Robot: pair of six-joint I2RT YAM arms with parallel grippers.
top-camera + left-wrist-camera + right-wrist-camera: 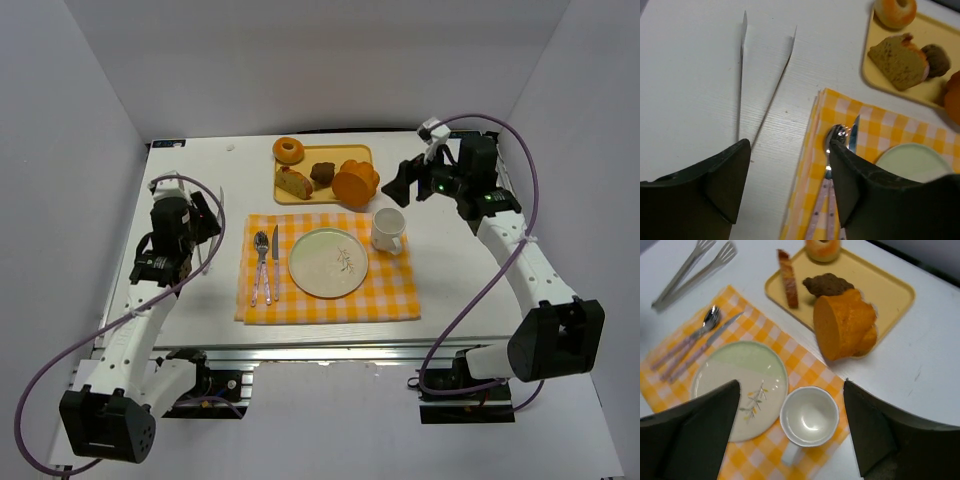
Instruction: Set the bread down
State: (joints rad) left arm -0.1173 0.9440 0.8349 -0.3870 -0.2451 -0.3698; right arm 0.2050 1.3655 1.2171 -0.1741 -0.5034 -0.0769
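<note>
A yellow tray (340, 152) at the back holds a big orange bread (355, 182), a bread slice (294, 183), a brown muffin (322, 172) and a ring-shaped bun (289, 150). A pale plate (328, 262) lies empty on a yellow checked placemat (390, 295). My right gripper (395, 187) is open and empty, in the air right of the tray; its view shows the orange bread (845, 327), the slice (788, 280) and the plate (730, 365) below the gripper (790, 385). My left gripper (205, 215) is open and empty left of the placemat, over the bare table (789, 145).
A white cup (388, 230) stands on the placemat right of the plate. A spoon and knife (262, 265) lie on its left side. Metal tongs (765, 75) lie on the table ahead of my left gripper. White walls enclose the table.
</note>
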